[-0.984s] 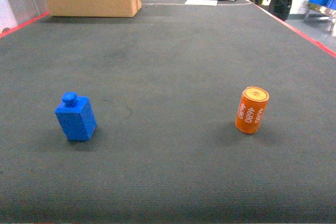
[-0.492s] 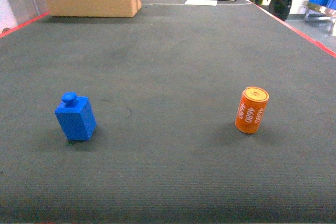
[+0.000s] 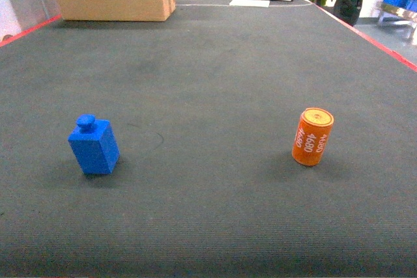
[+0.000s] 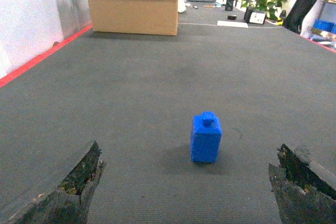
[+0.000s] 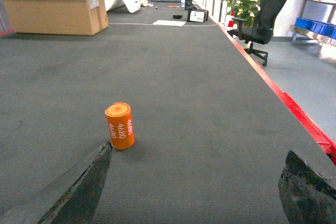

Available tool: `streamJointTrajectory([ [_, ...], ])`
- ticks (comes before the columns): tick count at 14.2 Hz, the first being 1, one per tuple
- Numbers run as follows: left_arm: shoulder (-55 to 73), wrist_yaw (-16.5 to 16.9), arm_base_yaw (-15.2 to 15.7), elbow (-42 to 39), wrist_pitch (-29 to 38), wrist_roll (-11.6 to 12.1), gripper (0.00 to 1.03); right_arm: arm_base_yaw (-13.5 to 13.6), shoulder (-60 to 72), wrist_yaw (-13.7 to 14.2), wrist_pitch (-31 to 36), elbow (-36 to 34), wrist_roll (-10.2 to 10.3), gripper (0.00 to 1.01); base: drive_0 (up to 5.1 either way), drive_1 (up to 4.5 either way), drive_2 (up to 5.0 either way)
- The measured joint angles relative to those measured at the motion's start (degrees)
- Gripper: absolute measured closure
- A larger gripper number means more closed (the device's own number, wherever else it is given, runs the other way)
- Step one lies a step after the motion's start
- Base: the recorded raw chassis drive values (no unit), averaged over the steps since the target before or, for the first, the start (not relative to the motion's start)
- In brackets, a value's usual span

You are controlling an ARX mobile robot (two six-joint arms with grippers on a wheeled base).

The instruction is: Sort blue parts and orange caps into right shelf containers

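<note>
Blue part and orange cap upright on the dark worktop (image 3: 208, 63), well apart.
Left end effector (image 4: 189, 187): jaws spread wide, empty, blue part (image 3: 94, 145) ahead between them. Orange cap (image 3: 313, 137), marked 4680, stands right. Right end effector (image 5: 194, 192): jaws spread, empty, cap just beyond its left finger.
</note>
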Motion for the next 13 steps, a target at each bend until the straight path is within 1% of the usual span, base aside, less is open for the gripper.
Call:
streamJointTrajectory([
  [5,0.0,0.0,0.0,0.0,0.0,0.0,0.05,0.0,0.0,0.0,0.0,0.0,0.0,0.03,0.0,0.0,0.0],
  [6,1.6,-6.5,-2.4,0.9,-3.1,-0.3,0.05,0.1,0.2,0.5,-0.9,0.1,-0.2,0.03,0.0,0.0,0.0],
  [7,7.6,-14.4,-6.0,1.7,-0.4,-0.7,0.05,1.6,3.4,3.5,-2.3,0.9,-0.8,0.03,0.0,0.0,0.0],
  [8,15.3,-19.0,-7.1,3.5,5.4,-0.7,0.05,2.8,11.1,4.3,2.6,1.9,-1.5,0.03,0.0,0.0,0.0],
  [9,31.8,-20.6,-7.9,8.4,21.0,-0.2,0.05,5.0,28.0,4.9,18.1,5.7,-1.9,0.03,0.0,0.0,0.0],
  [10,39.7,-19.3,-9.5,11.1,27.4,0.2,0.05,6.0,35.5,4.9,24.5,7.9,-1.9,0.03,0.0,0.0,0.0],
  [11,46.0,-18.1,-10.5,13.5,31.8,0.3,0.05,6.9,41.8,5.0,29.4,9.9,-1.6,0.03,0.0,0.0,0.0],
  [12,55.9,-16.2,-11.9,17.4,36.7,0.3,0.05,8.1,51.8,5.0,35.8,13.2,-1.4,0.03,0.0,0.0,0.0],
  [13,63.4,-14.4,-12.8,20.8,39.2,0.0,0.05,8.3,60.2,4.6,40.1,15.9,-1.0,0.03,0.0,0.0,0.0],
])
